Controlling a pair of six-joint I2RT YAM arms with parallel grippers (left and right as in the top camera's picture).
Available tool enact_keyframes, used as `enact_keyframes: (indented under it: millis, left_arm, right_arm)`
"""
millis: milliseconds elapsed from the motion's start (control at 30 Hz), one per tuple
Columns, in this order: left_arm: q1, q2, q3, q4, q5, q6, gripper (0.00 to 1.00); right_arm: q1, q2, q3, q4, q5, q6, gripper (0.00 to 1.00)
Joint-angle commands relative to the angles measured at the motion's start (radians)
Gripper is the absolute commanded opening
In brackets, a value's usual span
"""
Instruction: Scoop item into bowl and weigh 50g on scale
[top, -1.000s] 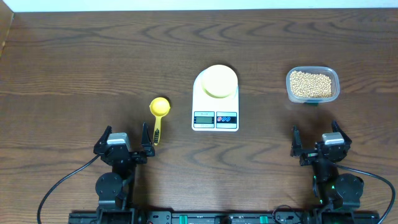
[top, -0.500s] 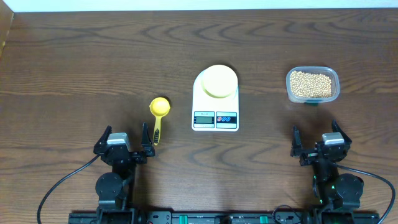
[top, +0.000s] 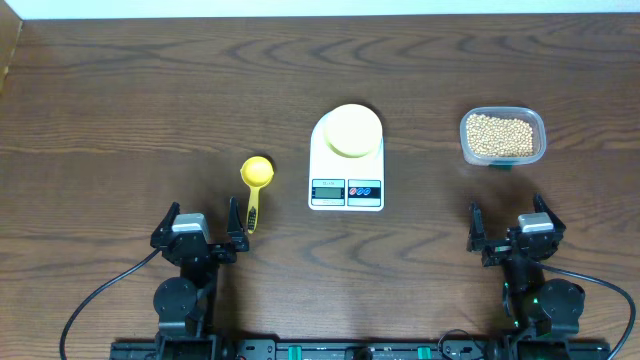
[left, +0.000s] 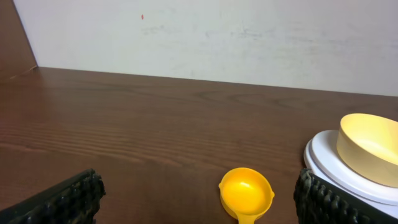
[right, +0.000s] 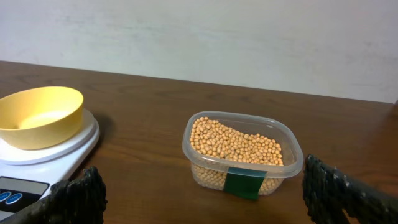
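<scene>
A pale-yellow bowl (top: 352, 130) sits empty on the white scale (top: 346, 190) at the table's middle; the right wrist view shows the bowl (right: 38, 115) and scale (right: 50, 155) at left. Tan beans (top: 500, 135) fill a clear tub (top: 503, 157) at the right, seen close in the right wrist view as beans (right: 236, 141) in the tub (right: 242, 174). A bright yellow scoop (top: 256, 174) lies left of the scale, handle toward me. My left gripper (top: 200, 228) stands open at the front left, the scoop (left: 246, 193) just ahead of it. My right gripper (top: 512, 228) is open at the front right, empty.
The wall runs along the table's far edge. The bowl (left: 368, 148) and scale (left: 336, 168) show at the right of the left wrist view. Cables trail from both arm bases at the near edge.
</scene>
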Motion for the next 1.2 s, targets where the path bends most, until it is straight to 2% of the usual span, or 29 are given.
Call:
enact_keyframes:
  millis: [0,300,467,533,700,800,933,1067,1167]
  left_arm:
    - [0.004,-0.005,-0.01,-0.05,-0.035,0.014,1.0]
    - [0.004,-0.005,-0.01,-0.012,-0.035,0.027,1.0]
    - [0.004,-0.005,-0.009,0.164,0.168,0.011,1.0]
    - [0.004,-0.005,0.0,0.217,0.191,-0.018,1.0]
    - [0.004,-0.005,0.071,0.192,0.204,-0.032,1.0]
    - [0.004,0.014,0.16,0.069,0.204,-0.032,1.0]
    - [0.004,0.132,0.33,-0.247,0.205,-0.033,1.0]
    - [0.004,0.379,0.551,-0.499,0.205,-0.125,1.0]
    - [0.004,0.588,0.705,-0.595,0.241,-0.16,1.0]
  right_arm:
    - [0.009,0.0,-0.003,-0.003,0.007,-0.013,0.99]
    - [0.009,0.0,-0.003,-0.003,0.007,-0.013,0.99]
    - [0.009,0.0,-0.003,-0.003,0.008,-0.013,0.99]
    - [0.009,0.0,-0.003,-0.003,0.007,-0.013,0.99]
    - [0.009,0.0,-0.003,-0.003,0.007,-0.013,0.99]
    - [0.009,0.0,-0.003,-0.003,0.007,-0.013,0.99]
    - [0.009,0.0,-0.003,-0.003,0.007,-0.013,0.99]
    - [0.009,0.0,-0.003,-0.003,0.007,-0.013,0.99]
    - [0.009,0.0,-0.003,-0.003,0.007,-0.013,0.99]
